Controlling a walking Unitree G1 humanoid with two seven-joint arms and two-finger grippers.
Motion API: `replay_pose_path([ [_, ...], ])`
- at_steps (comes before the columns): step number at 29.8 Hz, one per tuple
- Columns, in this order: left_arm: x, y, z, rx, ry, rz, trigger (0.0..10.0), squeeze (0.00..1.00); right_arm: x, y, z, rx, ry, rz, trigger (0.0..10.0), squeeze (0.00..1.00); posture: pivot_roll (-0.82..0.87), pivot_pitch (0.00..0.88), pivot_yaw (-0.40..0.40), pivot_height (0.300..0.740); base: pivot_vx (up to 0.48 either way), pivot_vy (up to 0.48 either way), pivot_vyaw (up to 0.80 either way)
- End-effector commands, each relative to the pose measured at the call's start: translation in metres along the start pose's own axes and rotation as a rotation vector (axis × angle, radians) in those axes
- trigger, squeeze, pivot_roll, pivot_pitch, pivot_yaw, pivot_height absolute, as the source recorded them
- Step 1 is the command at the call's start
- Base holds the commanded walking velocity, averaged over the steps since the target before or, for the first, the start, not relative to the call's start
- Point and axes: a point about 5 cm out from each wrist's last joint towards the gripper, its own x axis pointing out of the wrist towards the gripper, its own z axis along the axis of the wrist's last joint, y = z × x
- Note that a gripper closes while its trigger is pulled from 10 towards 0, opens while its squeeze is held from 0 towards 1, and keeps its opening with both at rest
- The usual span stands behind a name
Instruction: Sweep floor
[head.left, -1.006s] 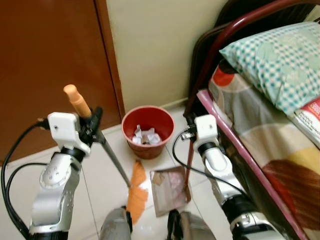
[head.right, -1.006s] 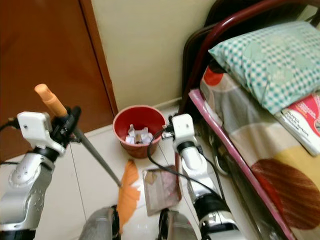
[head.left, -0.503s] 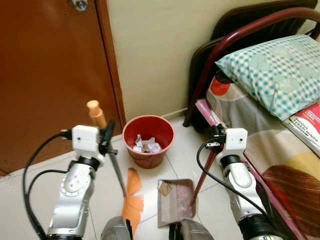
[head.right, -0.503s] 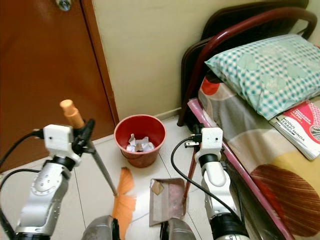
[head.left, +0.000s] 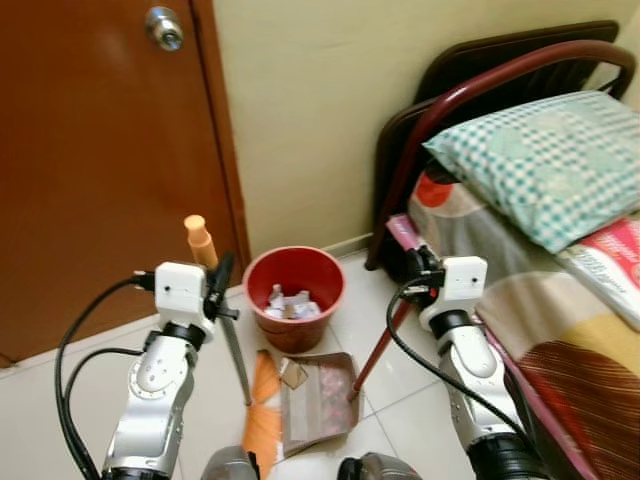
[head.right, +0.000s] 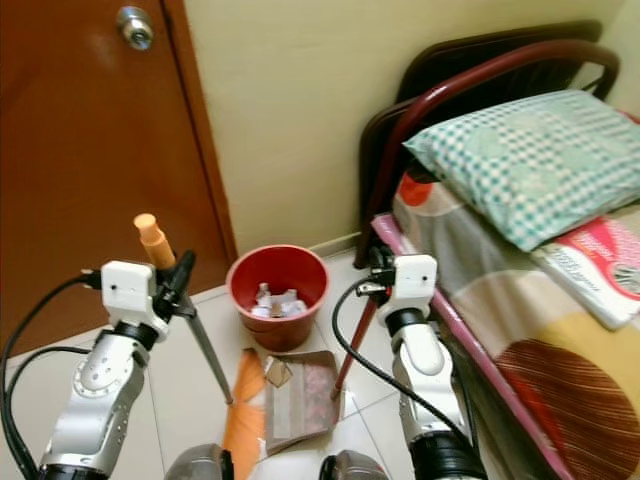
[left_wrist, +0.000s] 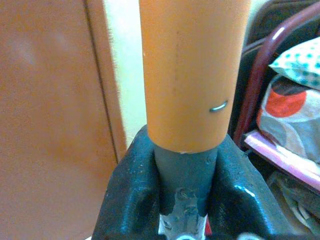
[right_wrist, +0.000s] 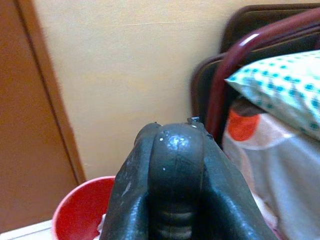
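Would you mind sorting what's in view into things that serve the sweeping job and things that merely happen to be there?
For the job: broom in left gripper; dustpan, its handle in right gripper; red bin holding paper scraps.

Just there: pillow, magazine, bed frame, door.

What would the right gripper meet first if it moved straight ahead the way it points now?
Probably the cream wall above the red bin. The right gripper aims there, and the way looks free, though depth is unclear.
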Motion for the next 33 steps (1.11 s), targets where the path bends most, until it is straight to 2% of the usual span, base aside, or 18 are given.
replay_pose_path([
  [1, 0.003, 0.002, 0.005, 0.038, -0.023, -0.002, 10.0, 0.0, 0.005, -0.003, 0.014, 0.015, -0.052, 0.0, 10.0, 0.0, 0.03, 0.0, -0.009, 0.74, 0.0, -0.356, 0.0],
  [14, 0.005, 0.004, 0.005, 0.049, -0.029, 0.002, 10.0, 0.0, 0.005, 0.003, 0.012, 0.011, -0.04, 0.031, 10.0, 0.0, 0.03, 0.0, -0.006, 0.74, 0.0, -0.353, 0.0],
  [18, 0.004, 0.004, 0.003, 0.047, -0.022, 0.011, 10.0, 0.0, 0.006, 0.004, 0.014, 0.018, -0.045, 0.043, 10.0, 0.0, 0.02, 0.0, -0.006, 0.74, 0.0, 0.0, 0.0],
  [25, -0.002, 0.026, -0.012, 0.142, 0.047, 0.176, 10.0, 0.0, 0.01, 0.006, 0.021, 0.024, -0.065, 0.063, 10.0, 0.0, 0.02, 0.0, -0.008, 0.74, 0.0, 0.0, 0.0],
  [30, -0.006, 0.039, -0.015, 0.146, 0.063, 0.247, 10.0, 0.0, 0.012, 0.005, 0.022, 0.018, -0.068, 0.068, 10.0, 0.0, 0.02, 0.0, -0.008, 0.74, 0.0, 0.0, 0.0],
  [33, -0.006, 0.044, -0.015, 0.173, 0.063, 0.267, 10.0, 0.0, 0.013, 0.005, 0.023, -0.034, -0.067, 0.087, 10.0, 0.0, 0.02, 0.0, -0.008, 0.74, 0.0, 0.0, 0.0],
])
